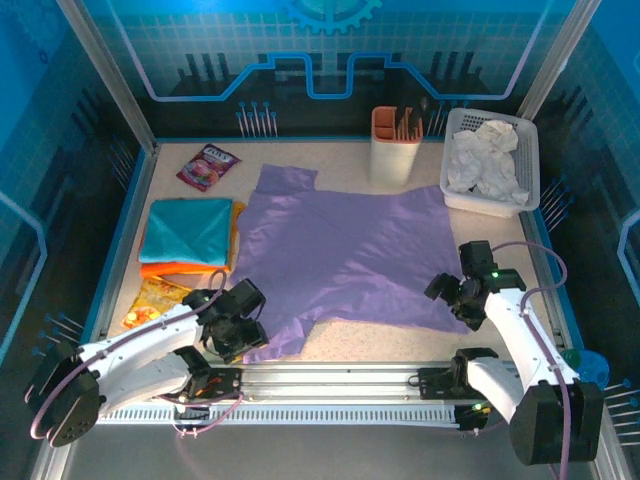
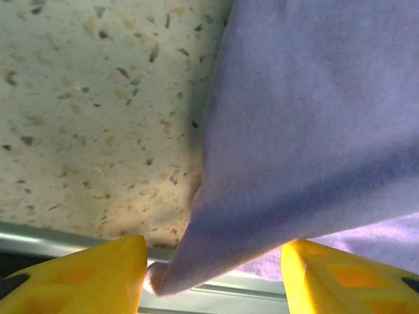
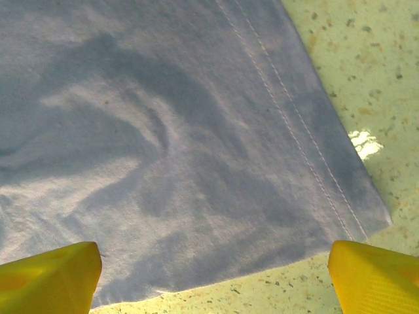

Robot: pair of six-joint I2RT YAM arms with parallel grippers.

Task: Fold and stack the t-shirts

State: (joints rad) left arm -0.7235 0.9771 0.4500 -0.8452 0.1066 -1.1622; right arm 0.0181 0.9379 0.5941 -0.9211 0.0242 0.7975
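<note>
Lavender t-shirt [image 1: 350, 250] lies spread flat on the bench [image 1: 390, 342], long axis left to right, hem end towards the right arm. Left claw [image 1: 238, 325] is at the near-left corner, half open astride a raised cloth tip, not clamped. Right claw [image 1: 455, 297] is wide open over the near-right hem corner, holding nothing.

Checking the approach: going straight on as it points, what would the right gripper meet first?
Probably the lavender t-shirt, its hemmed corner flat on the table under the right gripper; depth is unclear.
</note>
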